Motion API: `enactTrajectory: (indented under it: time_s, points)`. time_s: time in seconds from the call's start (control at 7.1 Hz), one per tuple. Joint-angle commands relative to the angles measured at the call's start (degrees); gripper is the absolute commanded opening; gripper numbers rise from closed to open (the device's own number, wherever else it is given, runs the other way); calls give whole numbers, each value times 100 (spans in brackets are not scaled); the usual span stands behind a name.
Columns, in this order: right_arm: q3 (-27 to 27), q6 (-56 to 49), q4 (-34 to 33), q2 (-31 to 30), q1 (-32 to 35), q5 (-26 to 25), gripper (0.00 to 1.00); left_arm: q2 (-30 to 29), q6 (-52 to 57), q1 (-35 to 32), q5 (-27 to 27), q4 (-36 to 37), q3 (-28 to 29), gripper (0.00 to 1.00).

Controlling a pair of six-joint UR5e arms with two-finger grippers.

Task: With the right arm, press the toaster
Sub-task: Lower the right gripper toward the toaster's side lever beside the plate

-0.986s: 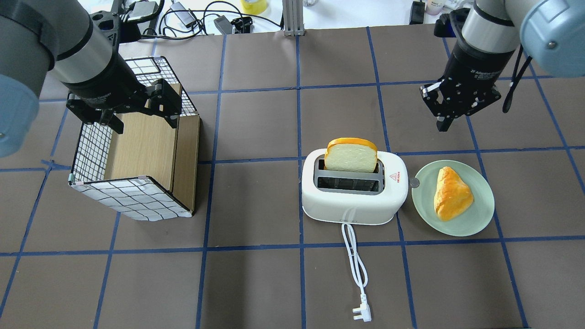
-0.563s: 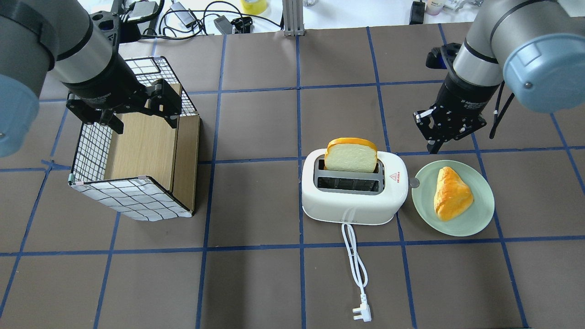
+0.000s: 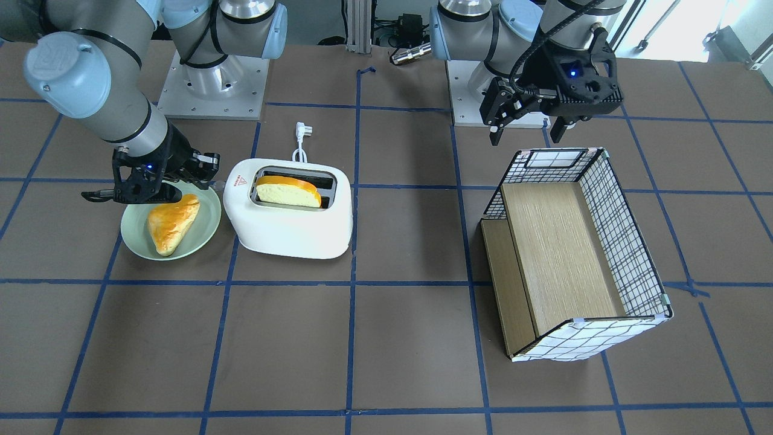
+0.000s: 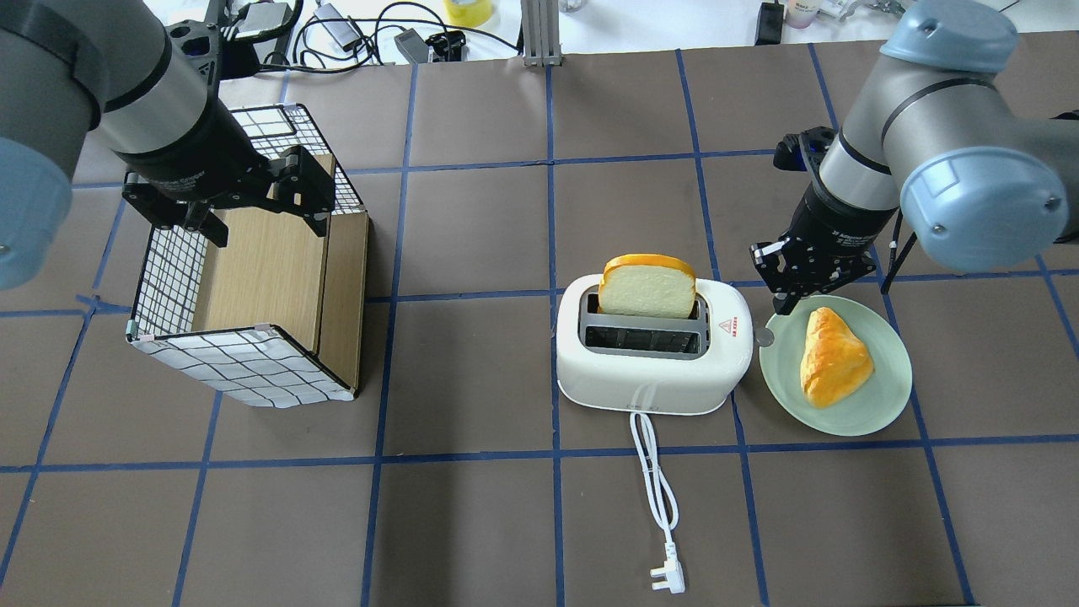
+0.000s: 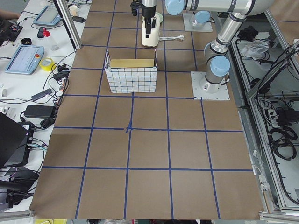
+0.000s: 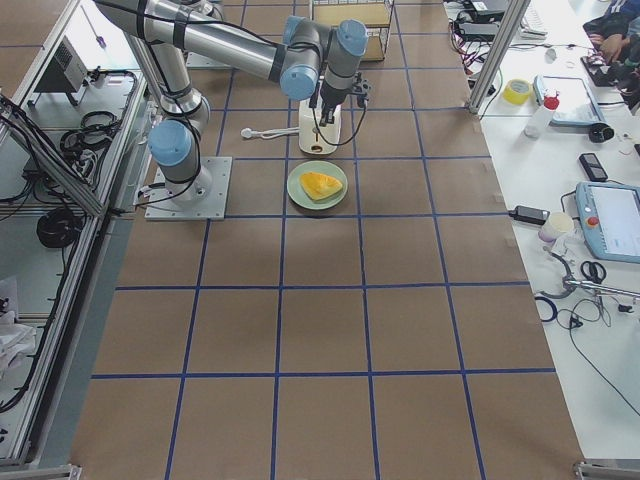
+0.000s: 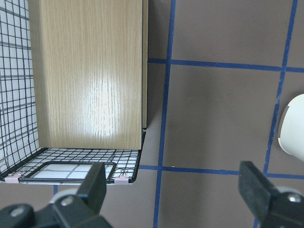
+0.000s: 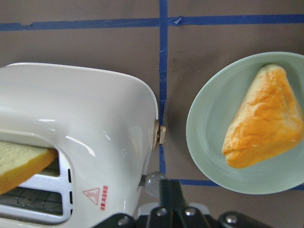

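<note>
Black fingers pinched tight, nothing between them: the right claw is closed to a single point and aimed straight down. That tip hangs just beside the round grey knob on the end of the toaster. From the wrist camera the two sit side by side, though contact is impossible to call from these angles. The right arm reaches in from the side, elbow high, wrist bent down over the gap between toaster and plate.

The toaster stands mid-table with its slots up. A slice of bread pokes out of the slot farther from the robot, and a red triangle sticker shows on top at the knob end. Its white cord trails toward the robot and ends in a plug lying flat on the table.

The pale green plate sits just beside the knob end, with a golden pastry lying on it.

Well apart on the robot's left is the grid-patterned box, wood-lined inside. The left claw hangs over its near end with its fingers spread wide, gripping nothing.
</note>
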Motion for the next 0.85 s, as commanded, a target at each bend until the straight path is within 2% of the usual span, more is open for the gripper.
enactTrajectory:
  time_s: [0.0,0.28,0.42,0.56,0.7]
  points:
    - [39,-303,302,9,-16,37,0,0,0,0,0,0,0,100]
    - [74,-303,366,9,-295,440,0,0,0,0,0,0,0,100]
    - [74,-312,366,0,-384,485,0,0,0,0,0,0,0,100]
    - [109,-347,366,0,-437,929,0,0,0,0,0,0,0,100]
    - [127,-269,323,0,-455,1038,0,0,0,0,0,0,0,100]
